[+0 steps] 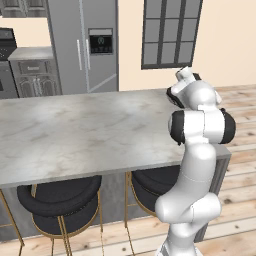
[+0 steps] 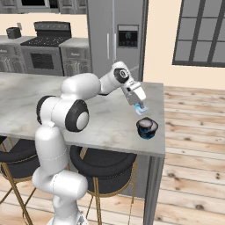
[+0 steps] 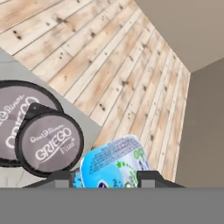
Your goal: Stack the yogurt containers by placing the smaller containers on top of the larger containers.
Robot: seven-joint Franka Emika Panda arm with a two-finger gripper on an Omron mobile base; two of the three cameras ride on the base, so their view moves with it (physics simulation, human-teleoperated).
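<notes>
Jaws of the gripper (image 2: pixel 141 107) are closed on the small light-blue yogurt cup (image 2: pixel 141 108), which hangs in the air clear of the surface (image 2: pixel 101 123). In the hand view the same cup (image 3: pixel 114 163) sits between the two dark fingertips (image 3: pixel 151 176), its printed blue side turned toward the camera.

Just below and a little beyond the held cup, near the right end of the surface, stands the larger dark yogurt cup (image 2: pixel 146 127) with its pale top; the two cups are close but not touching. In the hand view its round lid (image 3: pixel 49 144), lettered "GRIEGO", lies to the left of the blue cup, with a larger grey disc (image 3: pixel 17 109) bearing the same word partly behind it.

The white arm (image 2: pixel 83 90) reaches from the lower left across the marble surface. Under the near edge are black stools (image 2: pixel 103 165) on gold legs. Farther off lies the wooden floor (image 2: pixel 193 132), then the steel fridge (image 2: pixel 116 39), a stove (image 2: pixel 46 52) and a dark-framed window (image 2: pixel 200 30).
</notes>
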